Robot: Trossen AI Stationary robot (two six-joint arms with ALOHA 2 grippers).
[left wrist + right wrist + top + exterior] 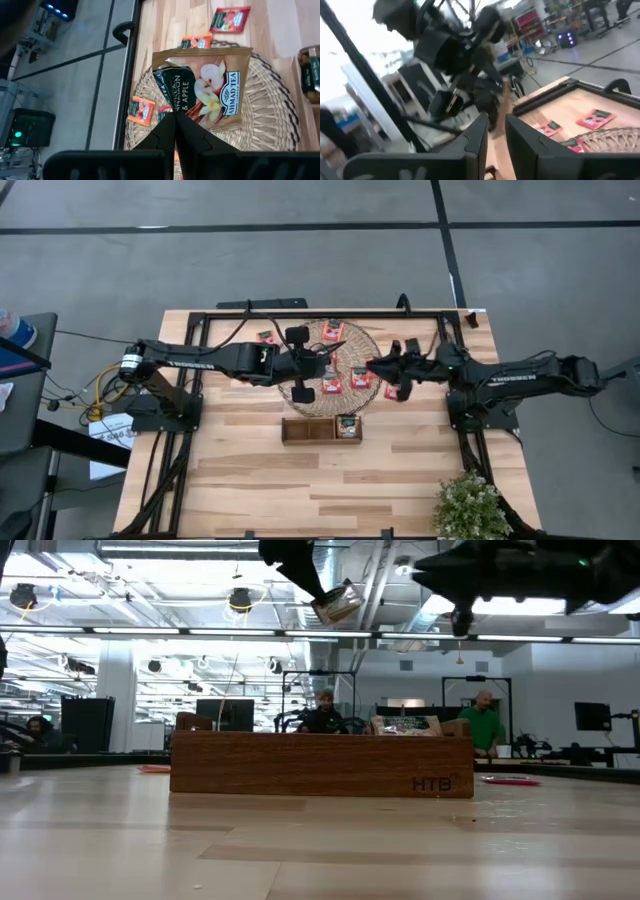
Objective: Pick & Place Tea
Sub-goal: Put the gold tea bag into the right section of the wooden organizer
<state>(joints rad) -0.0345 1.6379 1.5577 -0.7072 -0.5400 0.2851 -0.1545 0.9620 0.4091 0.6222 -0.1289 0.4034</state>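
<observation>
My left gripper (175, 125) is shut on a tan tea sachet (205, 82) with a dark green panel. It holds the sachet in the air over the round woven mat (270, 115). The low view shows that sachet (337, 602) high above the wooden tray (320, 765). Several red-orange sachets lie flat on the mat and on the table beside it (333, 330) (141, 110) (229, 19). My right gripper (495, 132) hovers level over the mat's right side (372, 367). Its fingers stand a little apart, and I see nothing between them. My left gripper pinches the tan sachet between its two shut fingers, at the edge nearest them (176, 111). The fingers come slanting down from the table's left. The sachet sticks out past the fingertips, tilted and lifted clear of the mat.
The three-compartment wooden tray (300, 430) sits just in front of the mat, with a sachet in its right compartment (347, 426). A potted plant (468, 505) stands at the near right corner. A black frame (320, 313) runs along the table's far edge. People sit beyond the table.
</observation>
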